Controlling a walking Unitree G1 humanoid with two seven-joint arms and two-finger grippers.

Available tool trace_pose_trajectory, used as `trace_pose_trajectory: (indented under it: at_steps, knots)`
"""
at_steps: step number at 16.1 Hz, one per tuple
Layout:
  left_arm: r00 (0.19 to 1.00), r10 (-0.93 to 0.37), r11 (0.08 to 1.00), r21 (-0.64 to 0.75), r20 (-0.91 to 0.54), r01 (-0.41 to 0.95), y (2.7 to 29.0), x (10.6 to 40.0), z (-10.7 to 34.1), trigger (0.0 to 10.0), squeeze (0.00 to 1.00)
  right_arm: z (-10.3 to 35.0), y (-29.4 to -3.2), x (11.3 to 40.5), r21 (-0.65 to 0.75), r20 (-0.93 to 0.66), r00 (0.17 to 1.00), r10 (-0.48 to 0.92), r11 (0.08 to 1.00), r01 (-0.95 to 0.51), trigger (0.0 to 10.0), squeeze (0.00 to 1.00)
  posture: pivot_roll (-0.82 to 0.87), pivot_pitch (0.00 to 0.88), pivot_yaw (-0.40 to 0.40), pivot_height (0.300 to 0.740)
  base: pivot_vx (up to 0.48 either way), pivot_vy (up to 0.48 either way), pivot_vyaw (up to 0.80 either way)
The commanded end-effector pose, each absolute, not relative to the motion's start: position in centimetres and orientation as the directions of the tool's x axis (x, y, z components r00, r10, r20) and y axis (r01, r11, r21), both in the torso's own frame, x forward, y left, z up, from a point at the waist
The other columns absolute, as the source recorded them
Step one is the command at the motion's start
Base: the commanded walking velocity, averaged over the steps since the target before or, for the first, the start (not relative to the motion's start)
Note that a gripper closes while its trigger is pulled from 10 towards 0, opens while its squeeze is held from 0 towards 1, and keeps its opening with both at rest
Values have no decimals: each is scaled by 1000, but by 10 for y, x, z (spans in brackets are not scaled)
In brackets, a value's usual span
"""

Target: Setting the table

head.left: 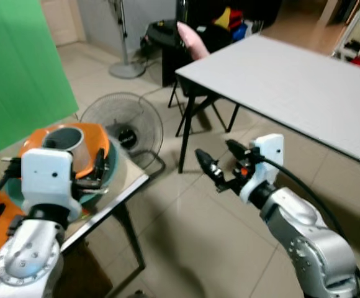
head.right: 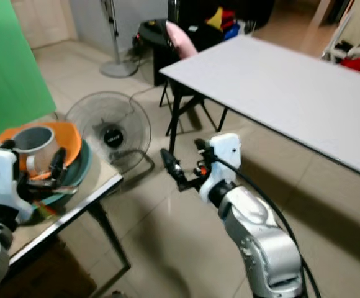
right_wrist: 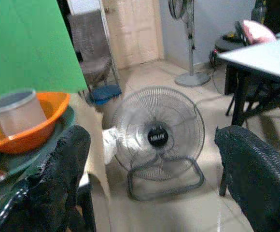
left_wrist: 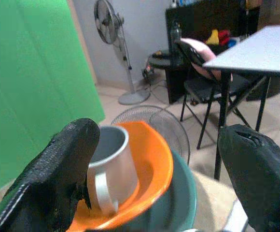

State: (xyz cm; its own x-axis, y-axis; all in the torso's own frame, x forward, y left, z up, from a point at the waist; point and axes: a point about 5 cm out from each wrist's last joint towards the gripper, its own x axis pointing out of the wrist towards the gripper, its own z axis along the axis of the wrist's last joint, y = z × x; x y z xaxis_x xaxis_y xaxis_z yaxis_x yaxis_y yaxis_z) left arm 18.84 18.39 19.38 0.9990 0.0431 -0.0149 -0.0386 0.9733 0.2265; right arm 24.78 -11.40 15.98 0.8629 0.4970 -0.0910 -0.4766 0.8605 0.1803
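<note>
I have the left pincer (left_wrist: 154,164) spread wide, its two black fingers (left_wrist: 58,169) either side of a stack of dishes on the small tabletop (head.left: 130,177). Directly ahead of it stands a pale grey-white mug (left_wrist: 108,169) inside a shallow orange plastic bowl (left_wrist: 152,162), which sits in a dark green bowl (left_wrist: 181,203) — the near finger overlaps the mug's rim, though I cannot tell whether it touches.

My right pincer (head.left: 220,161) hangs over the tiled floor (head.left: 192,236), also spread, holding nothing. Beyond it a round wire-caged floor fan (right_wrist: 157,137) stands on the tiles, and to its right lies the long white tabletop (head.left: 292,87), bare — well apart from the stacked dishes.
</note>
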Motion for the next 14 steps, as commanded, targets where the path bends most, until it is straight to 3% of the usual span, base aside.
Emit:
trace_pose_trajectory:
  at_steps: [1,4,10,14]
  knots:
    - [999,52,971,236,-10,-48,186,186,197,10000,0,160,-113,247,202,-94,863,496,858,-472,10000,0,23,13,11,740,0,292,0]
    - [999,52,970,237,-9,-48,186,188,199,10000,0,158,-114,246,208,-107,866,488,863,-460,10000,0,21,10,14,740,0,291,0]
    - [998,56,971,234,-14,-52,189,190,201,10000,0,159,-114,247,217,-109,873,476,868,-446,10000,0,24,16,20,740,0,298,-711]
    - [997,82,967,243,1,-80,193,194,205,10000,0,158,-113,247,223,-111,876,470,871,-438,10000,0,25,18,26,740,0,156,0]
